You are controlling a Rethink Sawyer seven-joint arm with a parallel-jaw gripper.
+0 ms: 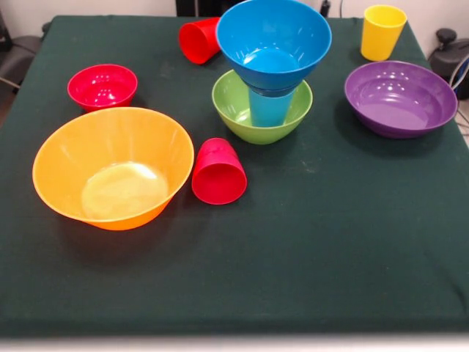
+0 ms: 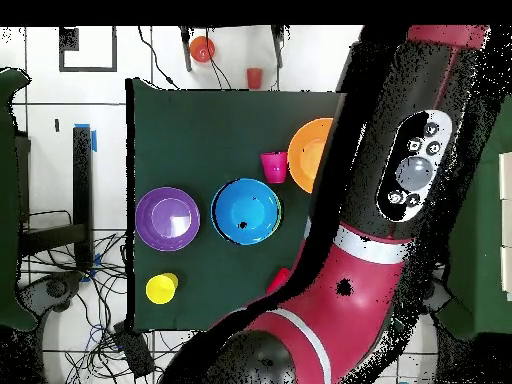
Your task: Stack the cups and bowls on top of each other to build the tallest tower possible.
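Note:
The tower stands mid-table: a medium blue bowl [image 1: 273,40] [image 2: 245,212] sits on a light blue cup [image 1: 269,108] that stands in the green bowl [image 1: 261,117]. The huge orange-yellow bowl [image 1: 110,169] [image 2: 308,152] sits upright, with the small red bowl [image 1: 102,86] behind it. One red cup [image 1: 218,172] [image 2: 273,165] lies on its side beside the orange bowl. The other red cup [image 1: 199,39] [image 2: 279,280] lies behind the tower. The yellow cup [image 1: 382,31] [image 2: 161,288] and purple bowl [image 1: 401,97] [image 2: 167,218] stand apart. The small dark blue bowl is out of view. No gripper shows; only the arm [image 2: 330,300] does.
The dark green table cloth [image 1: 330,242] [image 2: 180,130] covers the table. In the overhead view the red and black arm hides the table's right part, including the small red bowl. Cables [image 2: 100,320] and two small objects [image 2: 202,48] lie on the floor off the table.

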